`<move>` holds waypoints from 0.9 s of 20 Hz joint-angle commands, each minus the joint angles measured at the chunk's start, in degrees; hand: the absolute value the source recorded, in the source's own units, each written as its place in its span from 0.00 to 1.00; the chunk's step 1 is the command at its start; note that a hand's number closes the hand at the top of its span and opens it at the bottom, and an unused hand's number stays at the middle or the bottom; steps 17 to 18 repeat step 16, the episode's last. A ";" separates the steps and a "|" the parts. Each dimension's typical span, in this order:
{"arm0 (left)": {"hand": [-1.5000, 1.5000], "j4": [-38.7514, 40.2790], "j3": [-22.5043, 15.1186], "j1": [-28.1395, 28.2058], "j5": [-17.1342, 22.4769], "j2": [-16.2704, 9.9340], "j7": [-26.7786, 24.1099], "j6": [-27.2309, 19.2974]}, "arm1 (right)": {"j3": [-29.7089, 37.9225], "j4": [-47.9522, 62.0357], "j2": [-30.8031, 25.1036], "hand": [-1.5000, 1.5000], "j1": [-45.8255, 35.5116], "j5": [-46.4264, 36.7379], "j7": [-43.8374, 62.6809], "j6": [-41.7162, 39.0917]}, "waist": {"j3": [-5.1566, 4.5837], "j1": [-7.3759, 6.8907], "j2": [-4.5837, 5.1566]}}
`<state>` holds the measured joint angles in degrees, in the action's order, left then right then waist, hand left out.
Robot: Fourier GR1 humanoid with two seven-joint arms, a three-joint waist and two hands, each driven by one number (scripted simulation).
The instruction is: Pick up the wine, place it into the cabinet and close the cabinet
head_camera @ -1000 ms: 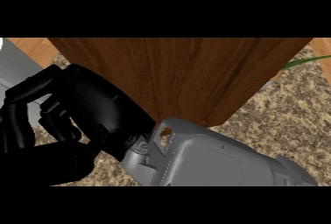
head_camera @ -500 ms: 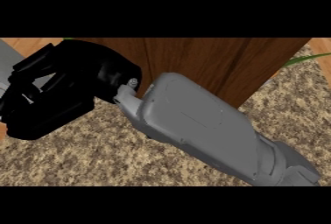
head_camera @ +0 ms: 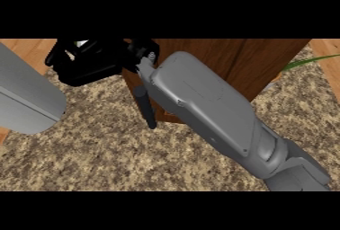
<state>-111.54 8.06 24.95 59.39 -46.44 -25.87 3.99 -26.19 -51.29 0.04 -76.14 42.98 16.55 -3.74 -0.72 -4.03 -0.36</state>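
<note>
Speckled counter (head_camera: 100, 157) below the hand; wooden cabinet (head_camera: 256, 67) immediately to its right. Right forearm (head_camera: 212, 117) slanted across the cabinet front, probably to swing the door shut. Right hand (head_camera: 93, 65) at the cabinet's left edge, higher than half a second ago; clenched or released, impossible to tell. Wine nowhere visible, presumably inside.

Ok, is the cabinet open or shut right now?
Cannot tell. The cabinet shows only its wooden front from above; the right hand and forearm cover its left corner, and the door front is only partly visible.
</note>
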 commanded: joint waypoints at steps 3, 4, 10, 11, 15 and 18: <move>0.00 -1.63 1.12 -0.13 1.30 -1.28 2.40 0.42 | 3.45 9.14 -6.37 1.00 2.28 -2.60 -5.93 -0.23 | 0.71 1.27 1.47; 0.00 -0.23 0.44 -0.56 0.46 -0.29 0.88 1.87 | 4.49 9.26 -7.02 1.00 1.56 -2.17 -6.13 -0.04 | 0.60 1.64 1.58; 0.00 -3.29 -1.32 -1.53 1.67 0.06 2.63 0.73 | 5.36 10.43 -8.03 1.00 4.17 -1.96 -10.08 0.32 | 0.66 2.57 2.06; 0.00 -4.16 -1.87 -1.37 1.80 -0.14 3.56 -0.14 | 5.80 10.24 -8.80 1.00 3.47 -1.40 -9.21 0.54 | 0.73 2.93 1.86; 0.00 -5.84 -3.98 -1.86 2.34 0.54 4.38 -0.13 | 5.16 10.88 -9.11 1.00 4.26 -1.13 -10.89 -0.68 | 0.69 3.32 2.18; 0.00 -4.98 -4.26 -2.85 2.40 0.67 4.61 -0.81 | 4.99 10.67 -8.89 1.00 4.01 -0.69 -10.91 -1.71 | 0.64 4.21 2.51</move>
